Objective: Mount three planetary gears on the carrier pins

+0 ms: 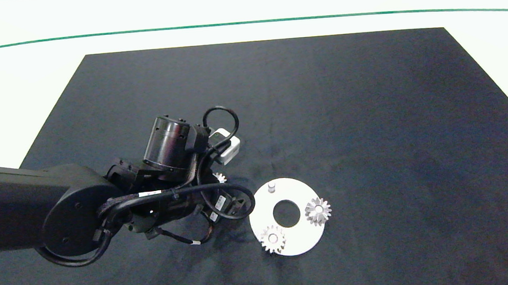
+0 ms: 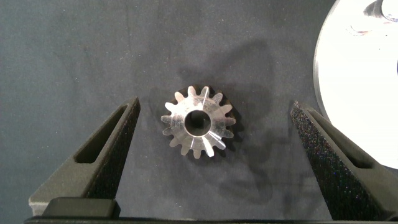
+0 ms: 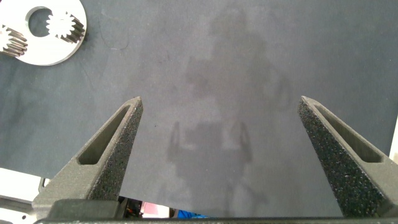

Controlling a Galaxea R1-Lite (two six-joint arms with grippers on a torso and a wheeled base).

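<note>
Shiny metal gear (image 2: 198, 121); matt dark cloth mat (image 1: 368, 107); smooth white disc (image 1: 303, 237).

A dark, matte black mat (image 1: 278, 105) covers most of a white table (image 1: 17, 87). A thin green line (image 1: 245, 23) curves across the white surface beyond the mat.

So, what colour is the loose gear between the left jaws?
Silvery bare metal, best seen in the left wrist view.

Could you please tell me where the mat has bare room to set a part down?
The black mat is bare right of the white disc and across its far half. It is crowded left of the disc, where the open left gripper straddles the loose gear.
</note>
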